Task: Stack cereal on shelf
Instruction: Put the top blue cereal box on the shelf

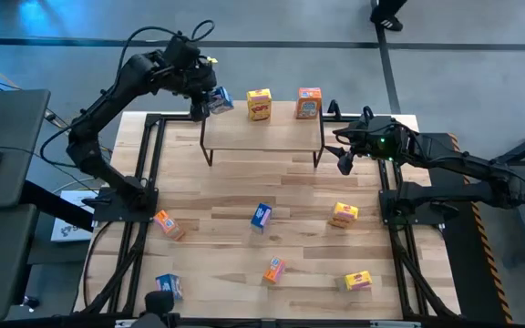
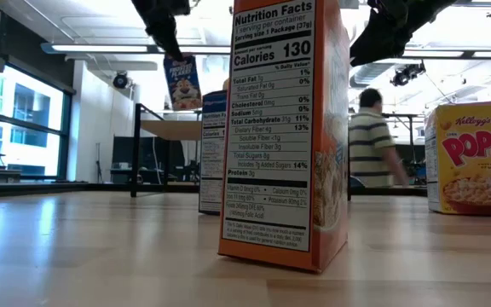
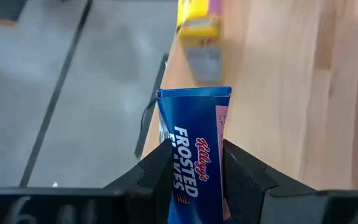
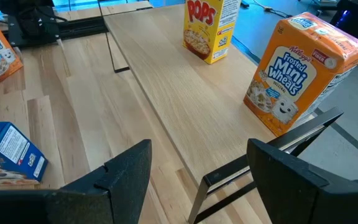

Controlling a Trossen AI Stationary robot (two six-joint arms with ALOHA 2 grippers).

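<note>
The shelf (image 1: 262,132) stands at the table's far middle. A yellow box (image 1: 259,104) and an orange-red box (image 1: 308,103) stand upright on its wooden top. My left gripper (image 1: 204,98) is shut on a blue box (image 1: 220,99) above the shelf's left end; the box also shows in the low view (image 2: 181,81). My right gripper (image 1: 344,160) is open and empty just off the shelf's right end. Several more boxes stand or lie on the table: blue (image 1: 261,216), yellow (image 1: 344,214), orange-red (image 1: 274,270). My left gripper pinches the blue box between its two fingers (image 3: 161,169), which lie on two opposite faces with a narrow printed side (image 3: 194,149) showing between them. The fingers come from above, slanting from the left. The box hangs clear above the shelf top, slightly tilted.
More boxes sit on the table: orange-red (image 1: 166,223) at the left, blue (image 1: 168,286) and yellow (image 1: 357,281) near the front edge. Black frame rails (image 1: 149,182) run along both table sides. A person (image 2: 372,141) stands in the room behind.
</note>
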